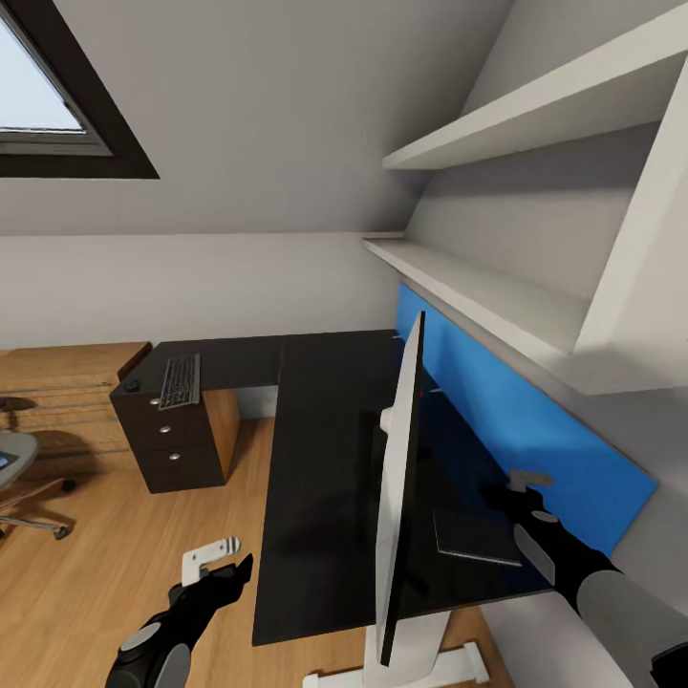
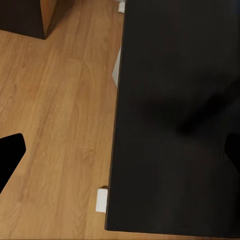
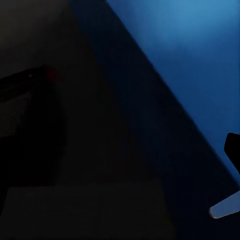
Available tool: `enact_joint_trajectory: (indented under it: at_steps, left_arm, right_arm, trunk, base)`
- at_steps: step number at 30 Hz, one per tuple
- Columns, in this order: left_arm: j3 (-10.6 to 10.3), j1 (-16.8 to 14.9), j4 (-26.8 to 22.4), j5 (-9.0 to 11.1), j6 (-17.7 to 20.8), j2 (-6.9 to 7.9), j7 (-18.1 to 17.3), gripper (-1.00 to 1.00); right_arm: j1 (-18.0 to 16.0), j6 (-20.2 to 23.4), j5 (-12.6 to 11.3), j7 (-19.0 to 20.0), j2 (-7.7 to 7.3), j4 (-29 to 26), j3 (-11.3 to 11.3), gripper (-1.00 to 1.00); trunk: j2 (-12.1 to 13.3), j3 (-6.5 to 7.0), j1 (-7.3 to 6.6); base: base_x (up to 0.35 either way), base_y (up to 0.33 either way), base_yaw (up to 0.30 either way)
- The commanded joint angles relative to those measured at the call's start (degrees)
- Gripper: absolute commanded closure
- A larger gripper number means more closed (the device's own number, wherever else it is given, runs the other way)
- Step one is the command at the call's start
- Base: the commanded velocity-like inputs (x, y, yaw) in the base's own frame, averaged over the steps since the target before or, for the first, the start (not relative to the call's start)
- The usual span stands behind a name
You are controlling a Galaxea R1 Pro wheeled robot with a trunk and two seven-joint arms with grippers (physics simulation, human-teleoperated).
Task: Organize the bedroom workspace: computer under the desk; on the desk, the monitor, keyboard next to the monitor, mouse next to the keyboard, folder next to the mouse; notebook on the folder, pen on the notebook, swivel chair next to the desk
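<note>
Left gripper (image 1: 218, 562) is hanging beside the desk's (image 1: 315, 478) front edge, fingers spread, gripping nothing. Right gripper (image 1: 521, 485) – fingers' gap unclear – is hovering behind the monitor (image 1: 399, 478). Keyboard (image 1: 180, 380) is lying at the desk's far-left end.

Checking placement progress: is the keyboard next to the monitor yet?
No. In the head view the keyboard lies at the desk's far left end, well apart from the monitor.

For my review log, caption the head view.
Monitor edge-on on black desk; keyboard at far end.
</note>
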Motion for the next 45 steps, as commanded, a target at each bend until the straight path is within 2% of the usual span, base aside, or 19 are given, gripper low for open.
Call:
enact_joint_trajectory:
  at_steps: [1, 8, 11, 16, 30, 45]
  left_arm:
    - [0.0, 0.0, -0.3, 0.6, 0.2, 0.00, 0.5, -1.00]
    - [0.0, 0.0, -0.6, 0.6, 0.1, -0.01, 0.6, -1.00]
    - [0.0, 0.0, -0.6, 0.5, 0.1, -0.01, 0.6, -1.00]
    - [0.0, 0.0, -0.5, 0.5, 0.1, -0.01, 0.6, -1.00]
    - [-0.3, 0.0, -0.2, 0.5, 0.1, -0.10, 0.6, -1.00]
    - [-0.3, 0.0, -0.1, 0.5, 0.0, -0.10, 0.7, -1.00]
  right_arm:
    - [-0.1, -0.2, -0.1, -0.3, -0.05, 0.0, 0.5, -1.00]
    - [-0.1, -0.2, 1.5, -0.1, -0.01, 0.0, 0.5, -1.00]
    - [-0.1, 0.0, 1.5, 0.0, -0.01, -0.1, 0.5, -1.00]
    - [-0.1, 0.6, 1.4, 2.8, -0.08, -0.4, 0.3, -1.00]
    - [-0.1, 1.0, 1.1, 7.3, -0.18, -0.5, 0.0, -1.00]
    - [-0.1, 1.1, 1.1, 7.9, -0.18, -0.5, -0.1, -1.00]
  trunk:
    - [-0.5, -0.30, 0.25]
    - [-3.3, -1.55, 1.79]
    - [-4.5, -2.09, 2.45]
    - [-6.5, -2.99, 3.54]
    - [-12.2, -5.50, 6.62]
    - [-18.2, -8.20, 9.91]
  base:
    - [0.000, 0.000, 0.000]
    - [0.000, 0.000, 0.000]
    - [0.000, 0.000, 0.000]
    - [0.000, 0.000, 0.000]
    - [0.000, 0.000, 0.000]
    - [0.000, 0.000, 0.000]
